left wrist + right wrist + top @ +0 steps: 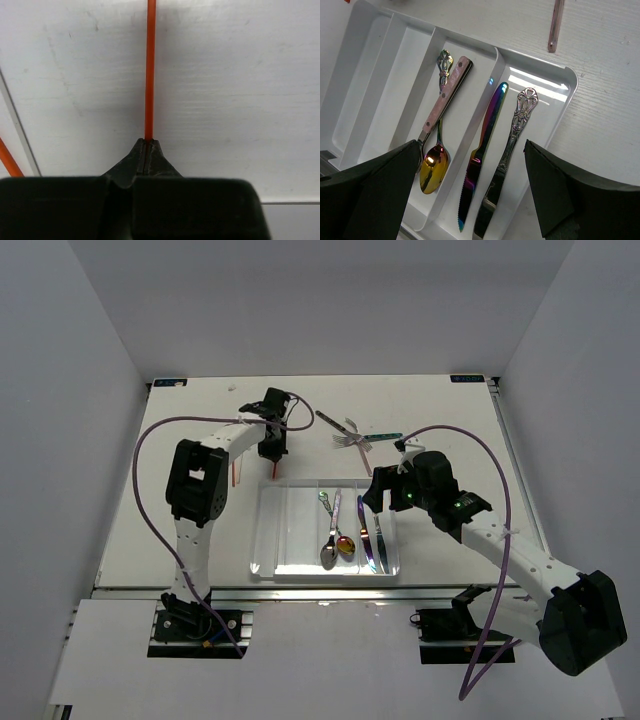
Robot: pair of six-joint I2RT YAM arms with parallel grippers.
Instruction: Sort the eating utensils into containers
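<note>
Tray [264, 540] at the near middle of the table [450, 440], loose utensils [352, 435] behind it
The tray's four compartments run side by side: the third from the left holds two spoons [335, 538], the rightmost two knives [376, 540]. The loose utensils lie behind its far right corner. Behind the far left corner the left gripper [273, 452] pinches one chopstick [274, 470]; another chopstick [235, 475] lies just left of it. The right gripper [378, 502] hangs over the tray's far right part

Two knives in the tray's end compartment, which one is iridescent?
The serrated knife beside the divider: rainbow sheen along its whole length. The other knife, nearer the outer wall of the tray, is plain silver with an ornate handle.
</note>
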